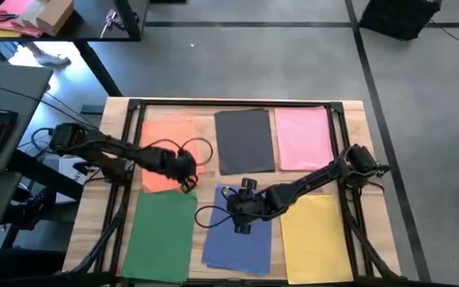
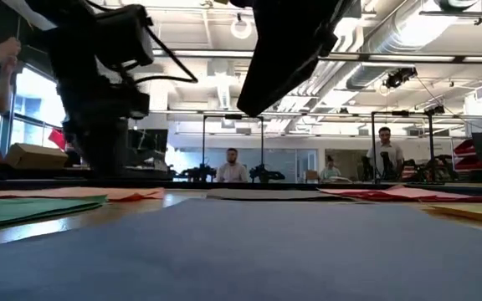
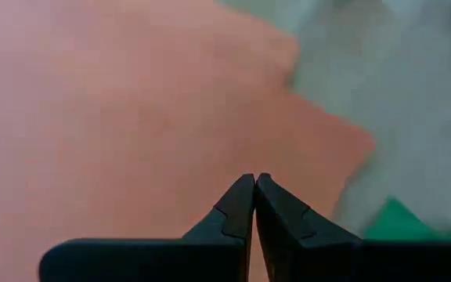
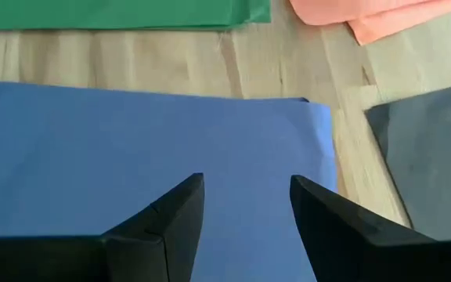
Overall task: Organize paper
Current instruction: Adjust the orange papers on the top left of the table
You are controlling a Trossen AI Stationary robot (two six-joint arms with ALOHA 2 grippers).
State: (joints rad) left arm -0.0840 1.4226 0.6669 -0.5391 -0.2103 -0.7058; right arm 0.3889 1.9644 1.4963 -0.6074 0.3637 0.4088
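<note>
Left hand (image 3: 254, 196), closed and empty, over the orange paper (image 1: 168, 151) at the tabletop's (image 1: 351, 112) 10 o'clock; right hand (image 4: 245, 204), open, over the blue paper (image 1: 237, 235) at 6 o'clock. Square edges gently.

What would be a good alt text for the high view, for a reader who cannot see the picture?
Seen from above, six stacks of coloured paper lie in two rows on a wooden table: orange, dark grey, pink, then green, blue, yellow. The left gripper is over the orange stack's corner, the right gripper over the blue stack.
</note>
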